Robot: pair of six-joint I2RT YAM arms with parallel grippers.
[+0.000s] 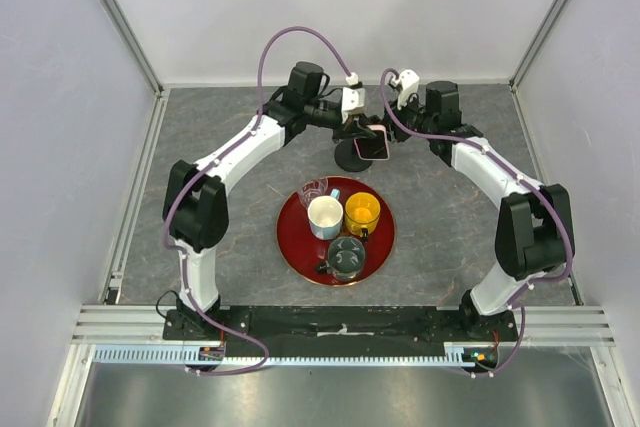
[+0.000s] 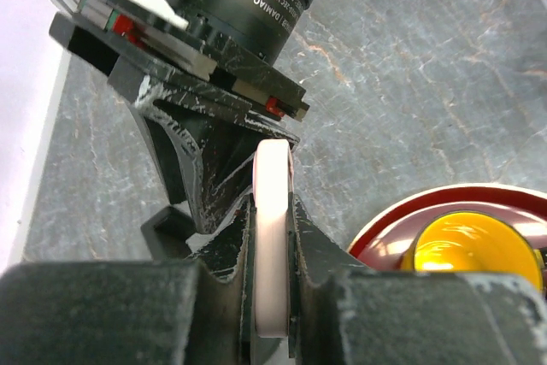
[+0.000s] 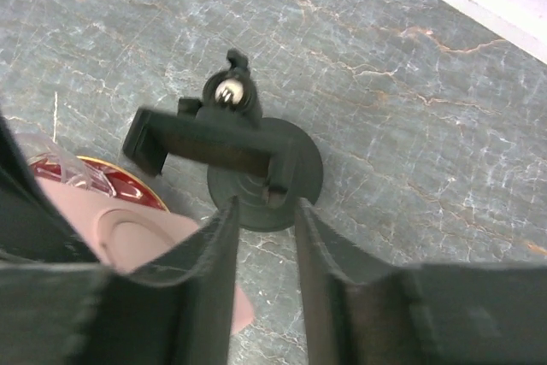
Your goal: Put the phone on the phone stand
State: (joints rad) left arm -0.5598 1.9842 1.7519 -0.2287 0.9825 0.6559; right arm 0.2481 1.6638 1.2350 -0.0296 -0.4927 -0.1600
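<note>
The left gripper is pinching the stiff, probably slippery phone across its faces; the right gripper is hovering part-open, empty, above the phone stand.

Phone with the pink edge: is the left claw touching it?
Touching. The left wrist view shows the pale pink edge of the flat phone pinched between the black fingers of the left claw, no gap either side.
</note>
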